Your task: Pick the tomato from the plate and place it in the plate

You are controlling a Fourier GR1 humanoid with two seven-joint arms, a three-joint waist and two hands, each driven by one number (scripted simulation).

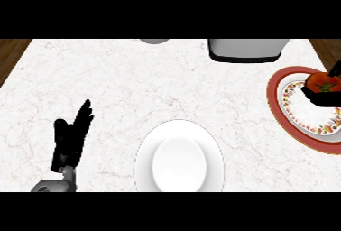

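The red tomato [323, 82] is held over the red-rimmed plate [282, 107] (gripped in the right hand); the white plate [179, 158] lies near centre.

Matte black left hand [69, 142] with slim, tapered fingers, joined to a rounded grey forearm [53, 185]. Black right hand [324, 95], blocky in outline, partly out of frame.

A white marble countertop [100, 90], marked with faint reddish-brown veining, is seen filling most of the head view. Dark wooden flooring [12, 52] is shown beyond the countertop's slanted left and right edges. At the far edge, right of centre, a grey appliance with a black base [244, 50] is set on the countertop and is cut off by the frame. To its left, a small grey rounded object [155, 41] is only partly visible at the far edge; its identity cannot be determined.
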